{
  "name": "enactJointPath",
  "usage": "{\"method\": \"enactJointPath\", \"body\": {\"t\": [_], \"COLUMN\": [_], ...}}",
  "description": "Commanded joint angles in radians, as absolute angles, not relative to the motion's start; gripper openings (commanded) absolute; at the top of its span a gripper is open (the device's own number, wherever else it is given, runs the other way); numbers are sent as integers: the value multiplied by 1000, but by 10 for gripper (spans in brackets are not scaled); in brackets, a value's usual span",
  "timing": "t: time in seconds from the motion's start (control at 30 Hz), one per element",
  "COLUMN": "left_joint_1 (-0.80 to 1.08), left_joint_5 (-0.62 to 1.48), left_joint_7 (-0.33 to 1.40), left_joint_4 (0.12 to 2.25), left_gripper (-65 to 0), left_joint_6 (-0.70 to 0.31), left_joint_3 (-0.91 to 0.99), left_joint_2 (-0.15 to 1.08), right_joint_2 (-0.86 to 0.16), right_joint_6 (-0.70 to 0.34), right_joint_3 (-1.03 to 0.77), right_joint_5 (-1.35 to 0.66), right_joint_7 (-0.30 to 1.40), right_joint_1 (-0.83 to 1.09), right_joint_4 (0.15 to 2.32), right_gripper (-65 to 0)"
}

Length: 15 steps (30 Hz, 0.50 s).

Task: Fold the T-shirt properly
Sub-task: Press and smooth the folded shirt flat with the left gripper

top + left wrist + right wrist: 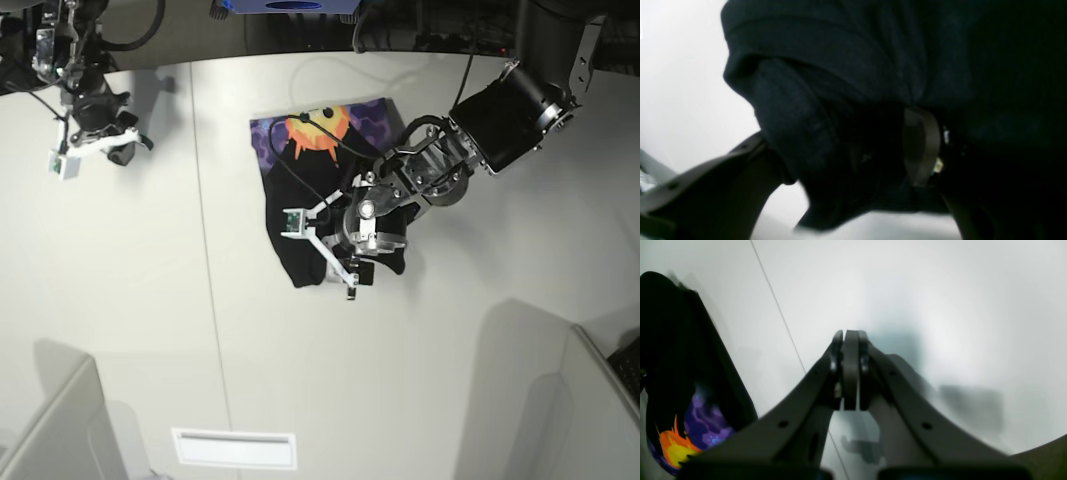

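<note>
We're mid-fold, our left gripper (846,153) about to clamp a bunched edge of the black cloth T-shirt (325,190) lying mid-table, right gripper (850,373) closed empty far off; next probably dragging that edge across.

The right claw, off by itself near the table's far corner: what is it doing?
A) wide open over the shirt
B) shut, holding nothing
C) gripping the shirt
B: the right claw has its tips pressed together over bare white table, apart from the T-shirt.
</note>
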<state>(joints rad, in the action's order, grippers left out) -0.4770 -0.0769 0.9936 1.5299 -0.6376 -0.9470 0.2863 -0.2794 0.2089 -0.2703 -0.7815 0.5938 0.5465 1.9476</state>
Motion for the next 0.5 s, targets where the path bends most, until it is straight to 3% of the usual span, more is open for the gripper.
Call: {"method": "enactJointPath", "body": {"t": [0.0,0.3,0.47], "left_joint_1": [-515,-507,-421], "left_joint_5": [-85,-84,-22], "left_joint_7": [992,990,990], "left_joint_4": [1567,1689,1833], "left_gripper": [-222,-222,-267], "left_joint_6": [-638,-638,-638], "left_joint_3": [-923,-693,-521], "left_joint_2": [283,214,217], "right_joint_2": [-291,-291,-292], "right_joint_6": [200,202,197], "right_joint_3": [-274,-272,-278], "right_joint_5": [-785,-785,-785], "right_joint_7": [573,573,573], "right_joint_1": [547,544,552], "right_joint_4": [1968,1968,1969], "right_gripper": [-650,-650,-650]}}
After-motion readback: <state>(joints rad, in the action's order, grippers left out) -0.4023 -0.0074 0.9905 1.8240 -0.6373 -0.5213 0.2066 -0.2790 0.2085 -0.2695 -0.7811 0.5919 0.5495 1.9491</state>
